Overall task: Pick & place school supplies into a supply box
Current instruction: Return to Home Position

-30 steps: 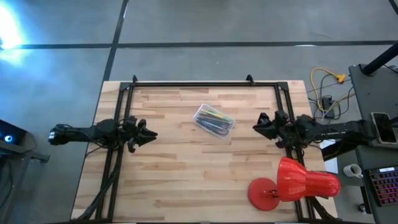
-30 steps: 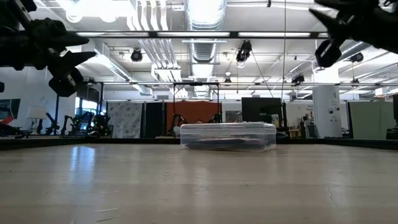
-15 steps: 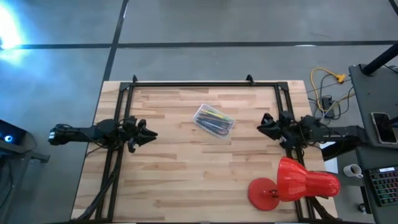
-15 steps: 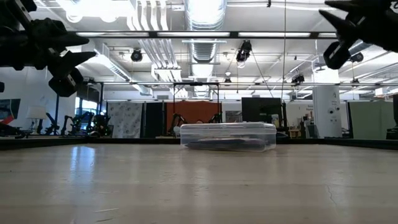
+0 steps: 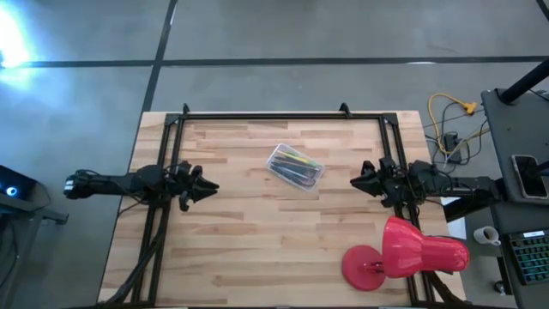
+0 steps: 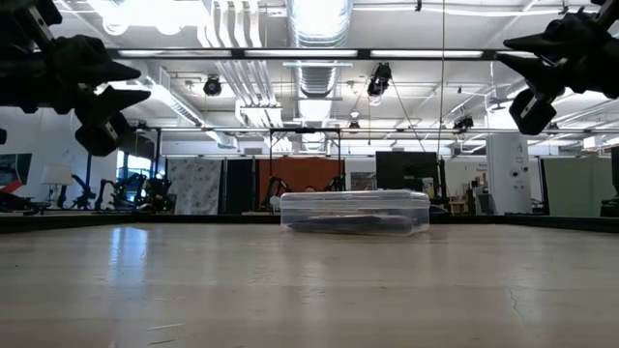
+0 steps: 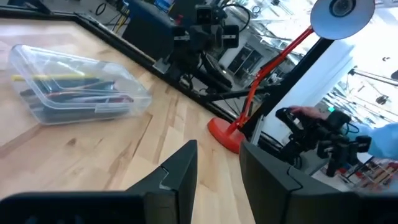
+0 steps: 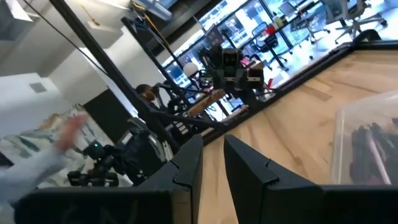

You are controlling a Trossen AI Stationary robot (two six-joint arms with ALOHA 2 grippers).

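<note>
The clear supply box [image 5: 295, 166] rests flat on its bottom at the table's middle, toward the far edge, with its lid on. Through its walls I see yellow, green and dark pens [image 7: 59, 84] and something red. It shows low and wide in the low view [image 6: 354, 212] and at the edge of the right wrist view [image 8: 367, 134]. My left gripper [image 5: 211, 185] hovers left of the box, part open and empty, pointing right. My right gripper [image 5: 353, 182] hovers right of the box, shut and empty, pointing left. Both are well above the tabletop [image 6: 116, 82] [image 6: 517, 53].
A large red lamp-shaped object [image 5: 403, 251] lies at the table's near right corner; its stem and base [image 7: 227, 130] show in the left wrist view. A black frame [image 5: 257, 114] runs along the far and side edges. A person's blurred hand [image 8: 65, 134] moves beyond the table.
My right gripper has sunk a little and drifted slightly toward the table's near edge, staying right of the box. The box has kept still and my left arm has sunk slightly.
</note>
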